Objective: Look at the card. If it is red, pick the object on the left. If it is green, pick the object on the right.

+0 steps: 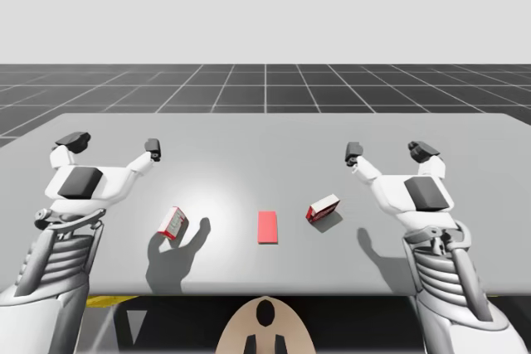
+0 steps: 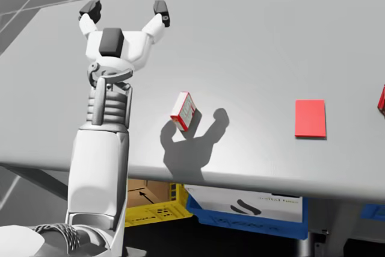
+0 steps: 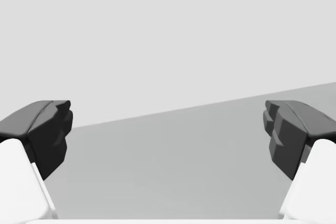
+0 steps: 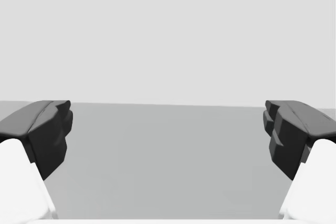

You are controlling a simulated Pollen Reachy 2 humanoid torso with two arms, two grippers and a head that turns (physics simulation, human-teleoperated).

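Observation:
A red card lies flat near the table's front middle. To its left stands a small red and white box. To its right lies another red and white box, whose edge shows at the head view's border. My left gripper hovers open behind and left of the left box, with nothing between its fingers. My right gripper is open too, behind and right of the right box.
The grey table stretches far behind both grippers. Under its front edge sit a blue bin and a yellow crate.

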